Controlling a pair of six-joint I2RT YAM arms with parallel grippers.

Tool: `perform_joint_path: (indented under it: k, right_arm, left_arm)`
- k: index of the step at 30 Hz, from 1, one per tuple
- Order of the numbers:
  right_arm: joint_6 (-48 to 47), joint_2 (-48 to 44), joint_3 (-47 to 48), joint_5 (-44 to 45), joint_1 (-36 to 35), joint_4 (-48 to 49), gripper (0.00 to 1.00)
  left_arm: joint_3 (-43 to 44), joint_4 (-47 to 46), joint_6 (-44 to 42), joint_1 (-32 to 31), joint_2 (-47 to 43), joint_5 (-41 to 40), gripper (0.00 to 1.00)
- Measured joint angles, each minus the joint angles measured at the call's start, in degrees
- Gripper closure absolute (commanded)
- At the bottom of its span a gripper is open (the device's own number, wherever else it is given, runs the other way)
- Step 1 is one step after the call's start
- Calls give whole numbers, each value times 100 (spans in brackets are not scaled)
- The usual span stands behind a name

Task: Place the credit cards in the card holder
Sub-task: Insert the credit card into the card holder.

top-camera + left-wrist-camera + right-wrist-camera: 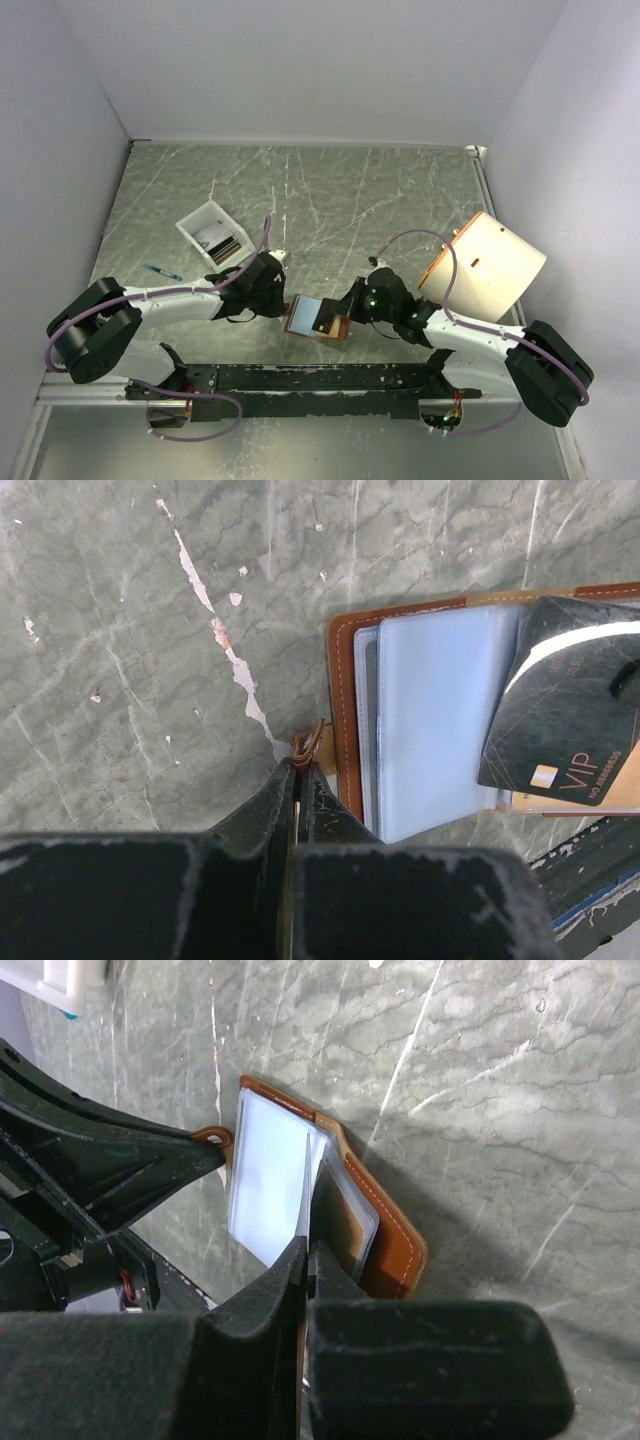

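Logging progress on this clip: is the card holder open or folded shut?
Open. The card holder lies spread, its pale blue sleeves exposed; the left gripper pinches its snap tab.

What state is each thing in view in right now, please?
card holder, lying open, sleeves up.
dark card, gripped, angled over the holder's sleeves.
left gripper, shut on the holder's tab.
right gripper, shut on the dark card.
white tray, holding cards.
cream cylinder, lying on its side.
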State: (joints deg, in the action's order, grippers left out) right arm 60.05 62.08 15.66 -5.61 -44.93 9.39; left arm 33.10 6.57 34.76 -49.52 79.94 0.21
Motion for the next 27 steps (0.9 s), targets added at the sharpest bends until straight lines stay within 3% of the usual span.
perform_joint_path:
  k: [27]
  right_arm:
    - [588,68,-22,564,-634,-81,100]
  left_arm:
    - [-850,-599,1325,-9,-710,-243,93]
